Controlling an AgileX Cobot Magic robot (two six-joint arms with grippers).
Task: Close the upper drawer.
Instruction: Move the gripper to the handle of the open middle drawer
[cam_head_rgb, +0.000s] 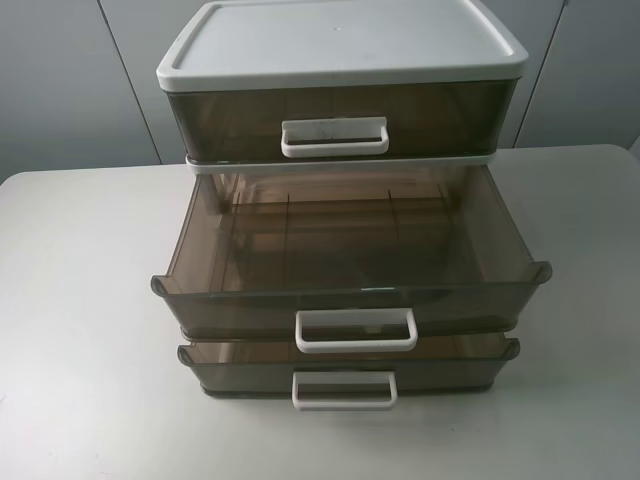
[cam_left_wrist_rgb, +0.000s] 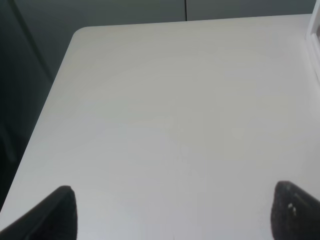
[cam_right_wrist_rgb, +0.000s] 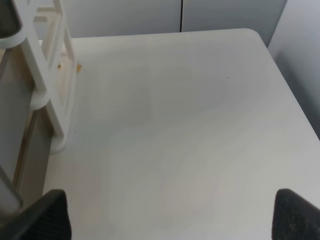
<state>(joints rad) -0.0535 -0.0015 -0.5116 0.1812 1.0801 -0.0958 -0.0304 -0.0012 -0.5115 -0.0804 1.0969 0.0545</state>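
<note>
The upper drawer (cam_head_rgb: 240, 300) is the middle tier of a three-drawer unit (cam_head_rgb: 340, 45). It is smoky-brown translucent plastic with a white loop handle (cam_head_rgb: 356, 329), pulled far out toward the front and empty. Neither gripper shows in the exterior high view. In the left wrist view my left gripper (cam_left_wrist_rgb: 172, 215) is open, its dark fingertips (cam_left_wrist_rgb: 60, 212) wide apart over bare table. In the right wrist view my right gripper (cam_right_wrist_rgb: 170, 215) is open too, fingertips (cam_right_wrist_rgb: 295, 212) wide apart, with the unit's white frame (cam_right_wrist_rgb: 55, 85) beside it.
The top-tier drawer (cam_head_rgb: 335, 137) is shut under the white lid. The lowest drawer (cam_head_rgb: 345, 388) stands well out. The unit sits on a white table (cam_head_rgb: 80, 330) with rounded corners. A sliver of the unit (cam_left_wrist_rgb: 315, 40) shows in the left wrist view.
</note>
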